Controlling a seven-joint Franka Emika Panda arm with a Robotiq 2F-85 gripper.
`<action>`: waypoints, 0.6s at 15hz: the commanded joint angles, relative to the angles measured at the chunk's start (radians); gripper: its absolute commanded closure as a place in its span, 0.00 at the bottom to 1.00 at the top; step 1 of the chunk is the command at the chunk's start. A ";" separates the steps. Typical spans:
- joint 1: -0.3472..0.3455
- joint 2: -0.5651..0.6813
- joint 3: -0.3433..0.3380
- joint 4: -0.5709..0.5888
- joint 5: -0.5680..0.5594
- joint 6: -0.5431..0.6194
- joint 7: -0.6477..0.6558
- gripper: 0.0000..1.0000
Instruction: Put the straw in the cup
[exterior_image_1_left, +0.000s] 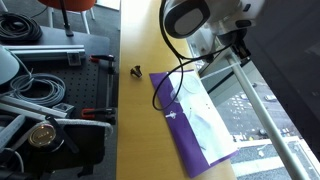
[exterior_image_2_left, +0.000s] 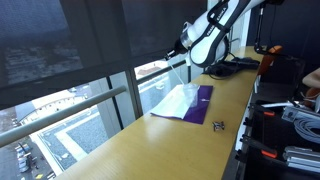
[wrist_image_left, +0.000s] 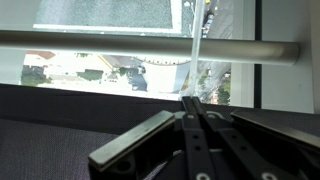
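Straw (wrist_image_left: 196, 50) is clamped in my end effector (wrist_image_left: 190, 102), whose fingers are shut on its near end. Its long axis runs out from the fingertips across the window rail (wrist_image_left: 100, 42). I hang over the worktop (exterior_image_1_left: 140, 130) by the glass. The cup (exterior_image_1_left: 200, 112), faint and uncertain, seems to sit on the purple cloth (exterior_image_1_left: 178, 135) below me, so I judge the straw's free end must tip downward.

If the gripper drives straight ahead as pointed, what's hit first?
Probably the window glass, with the straw in the gripper touching first; the railing is nearer than the glass, but above the path. Depth unclear.
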 joint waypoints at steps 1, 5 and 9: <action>0.066 0.001 -0.042 -0.075 0.048 0.200 -0.006 1.00; 0.107 -0.012 -0.074 -0.110 0.052 0.201 -0.007 1.00; 0.128 -0.029 -0.101 -0.134 0.046 0.195 -0.007 1.00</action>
